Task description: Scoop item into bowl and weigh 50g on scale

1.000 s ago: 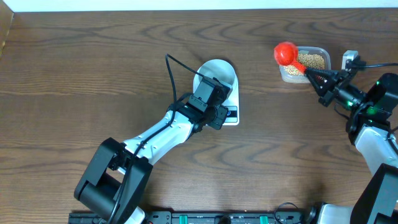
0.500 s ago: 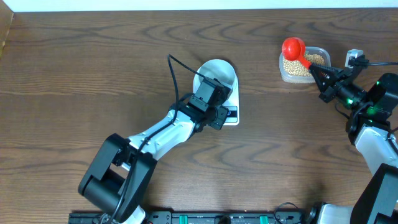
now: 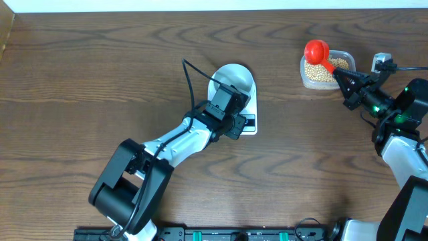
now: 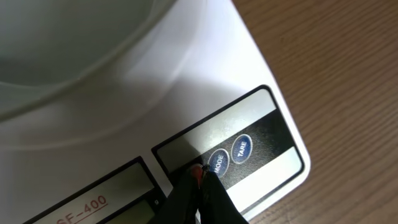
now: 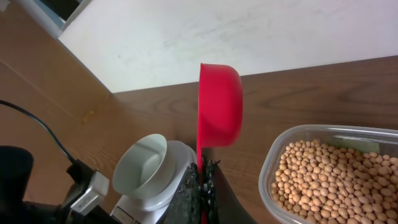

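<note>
Left wrist | left jaws closed — touching scale (image 4: 205,74) beside MODE button (image 4: 219,163)

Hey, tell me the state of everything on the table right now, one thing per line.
scale: carrying the bowl; display unreadable.
bowl: looks empty.
tub: open, holding beans.
red scoop: held by its handle, tipped sideways.
left gripper: shut, tips at the MODE button.
right gripper: shut on the red scoop.

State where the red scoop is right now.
In the overhead view the red scoop is at the far right of the table, held by the right gripper over the left far corner of the clear tub of beans.
</note>
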Robot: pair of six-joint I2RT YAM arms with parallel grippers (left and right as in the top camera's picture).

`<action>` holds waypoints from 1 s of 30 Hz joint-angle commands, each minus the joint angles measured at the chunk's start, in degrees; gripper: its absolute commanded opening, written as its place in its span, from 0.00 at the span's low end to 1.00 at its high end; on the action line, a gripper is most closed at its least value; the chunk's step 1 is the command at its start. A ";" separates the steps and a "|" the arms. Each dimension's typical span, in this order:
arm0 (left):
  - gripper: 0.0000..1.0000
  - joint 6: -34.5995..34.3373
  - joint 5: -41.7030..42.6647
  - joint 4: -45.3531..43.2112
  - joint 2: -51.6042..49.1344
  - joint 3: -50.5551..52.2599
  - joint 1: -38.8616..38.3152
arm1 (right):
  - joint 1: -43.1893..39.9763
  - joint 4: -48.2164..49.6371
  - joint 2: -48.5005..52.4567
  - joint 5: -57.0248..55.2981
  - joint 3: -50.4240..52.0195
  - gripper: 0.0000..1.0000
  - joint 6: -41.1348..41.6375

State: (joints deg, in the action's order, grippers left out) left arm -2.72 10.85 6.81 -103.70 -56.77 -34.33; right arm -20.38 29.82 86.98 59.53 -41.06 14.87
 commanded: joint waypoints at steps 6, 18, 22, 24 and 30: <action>0.07 0.98 0.50 -0.94 -1.77 -0.46 0.02 | 0.24 0.22 0.37 -0.11 0.52 0.01 0.55; 0.07 0.98 0.50 -1.55 -2.29 -0.46 0.02 | 0.24 0.20 0.37 -0.09 0.52 0.01 0.55; 0.07 0.94 0.52 -1.29 -2.29 -0.46 0.02 | 0.24 0.20 0.37 -0.09 0.52 0.01 0.55; 0.08 0.94 0.55 -1.09 -2.56 -0.46 0.02 | 0.24 0.17 0.37 -0.09 0.52 0.01 0.55; 0.07 0.31 1.64 -0.94 -4.11 -0.46 0.02 | 0.24 0.17 0.37 -0.09 0.52 0.01 0.55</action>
State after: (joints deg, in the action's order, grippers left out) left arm -2.74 11.27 5.30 -105.16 -57.12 -34.28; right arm -20.38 29.80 86.98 59.53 -41.06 14.87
